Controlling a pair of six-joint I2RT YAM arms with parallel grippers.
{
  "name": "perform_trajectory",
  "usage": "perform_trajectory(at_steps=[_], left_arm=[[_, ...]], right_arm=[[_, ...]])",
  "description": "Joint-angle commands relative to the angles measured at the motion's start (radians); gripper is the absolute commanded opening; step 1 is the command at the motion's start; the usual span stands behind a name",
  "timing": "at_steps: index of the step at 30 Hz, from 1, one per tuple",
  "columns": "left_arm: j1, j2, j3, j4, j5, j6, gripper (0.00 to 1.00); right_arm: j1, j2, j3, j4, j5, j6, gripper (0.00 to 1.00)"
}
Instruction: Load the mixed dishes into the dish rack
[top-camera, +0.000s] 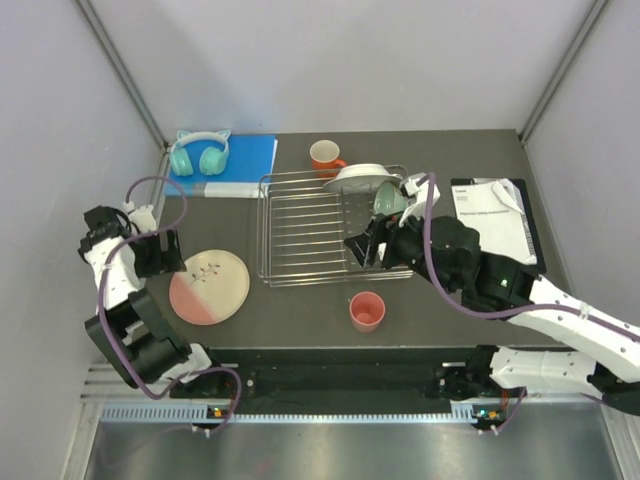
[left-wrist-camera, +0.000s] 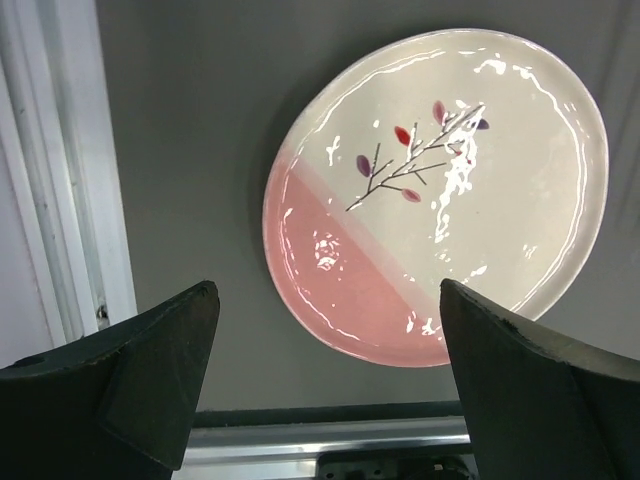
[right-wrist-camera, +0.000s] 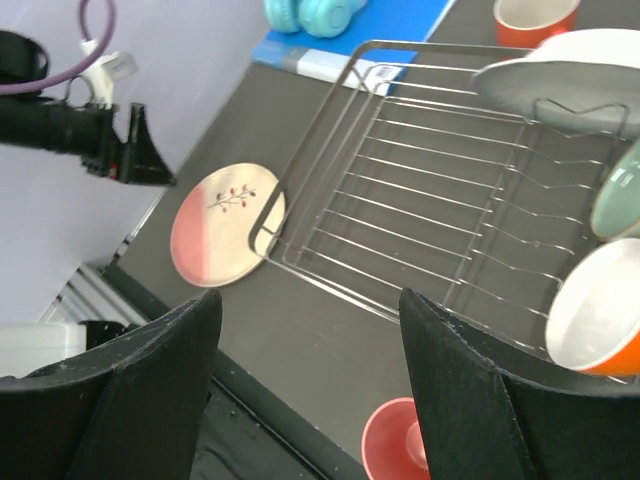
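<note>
The silver wire dish rack (top-camera: 305, 230) stands mid-table. A white plate (top-camera: 358, 177) leans at its far right, with the mint-green bowl (top-camera: 388, 198) beside it. In the right wrist view the white-inside orange bowl (right-wrist-camera: 598, 312) sits in the rack (right-wrist-camera: 420, 205) below the mint bowl (right-wrist-camera: 620, 195). The orange mug (top-camera: 325, 155) stands behind the rack. The pink cup (top-camera: 367, 311) stands in front of it. The pink-and-cream sprig plate (top-camera: 208, 286) lies flat at the left. My left gripper (top-camera: 160, 253) is open and empty, just left of the plate (left-wrist-camera: 430, 200). My right gripper (top-camera: 364, 249) is open and empty over the rack's front right part.
Teal cat-ear headphones (top-camera: 200, 155) lie on a blue book (top-camera: 250, 155) at the back left. A black clipboard with white paper (top-camera: 495, 215) lies at the right, partly under my right arm. The table's front edge runs just below the plate and cup.
</note>
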Motion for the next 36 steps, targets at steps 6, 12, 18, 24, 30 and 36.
perform_trajectory(at_steps=[6, 12, 18, 24, 30, 36], left_arm=[[0.026, 0.087, -0.037, 0.061, 0.050, 0.133, 0.93], [0.032, 0.124, -0.115, 0.136, 0.035, 0.193, 0.91], [0.035, 0.196, -0.152, 0.227, 0.024, 0.232, 0.87], [0.061, 0.291, -0.150, 0.271, 0.056, 0.247, 0.80], [0.064, 0.355, -0.161, 0.291, 0.105, 0.276, 0.61], [0.062, 0.380, -0.163, 0.293, 0.141, 0.290, 0.37]], right_arm=[[0.103, 0.185, 0.119, 0.062, -0.126, -0.140, 0.72], [0.122, 0.407, 0.269, 0.086, -0.241, -0.194, 0.72], [0.135, 0.619, 0.424, 0.072, -0.309, -0.212, 0.72], [0.135, 0.800, 0.596, 0.037, -0.364, -0.247, 0.71], [0.084, 1.071, 0.881, -0.021, -0.509, -0.257, 0.73], [-0.008, 1.236, 0.974, 0.006, -0.646, -0.124, 0.73]])
